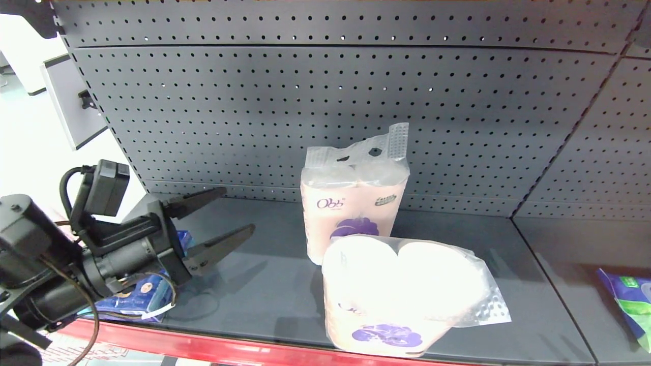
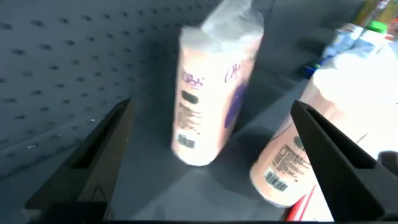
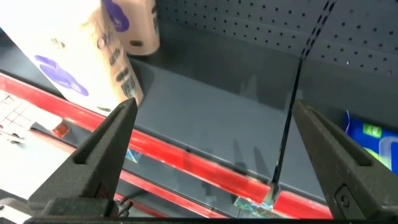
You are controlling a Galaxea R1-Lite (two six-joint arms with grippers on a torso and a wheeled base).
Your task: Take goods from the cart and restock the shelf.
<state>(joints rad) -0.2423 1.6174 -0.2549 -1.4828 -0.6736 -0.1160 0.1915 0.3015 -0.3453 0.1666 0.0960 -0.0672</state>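
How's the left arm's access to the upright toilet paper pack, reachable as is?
Probably yes: left gripper is open and faces the upright toilet paper pack, with bare shelf between them.

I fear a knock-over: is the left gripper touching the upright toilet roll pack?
Apart. The head view shows bare shelf between the open left gripper and the upright toilet roll pack.

Strong overhead light burns the top of the front tissue pack [image 1: 402, 274], by the front edge of the shelf [image 1: 264, 290], to white glare. The dark shelf deck carries a dull sheen and a faint shadow under the left gripper [image 1: 238, 209]. Beyond the shelf's left end, the room is washed out to white.
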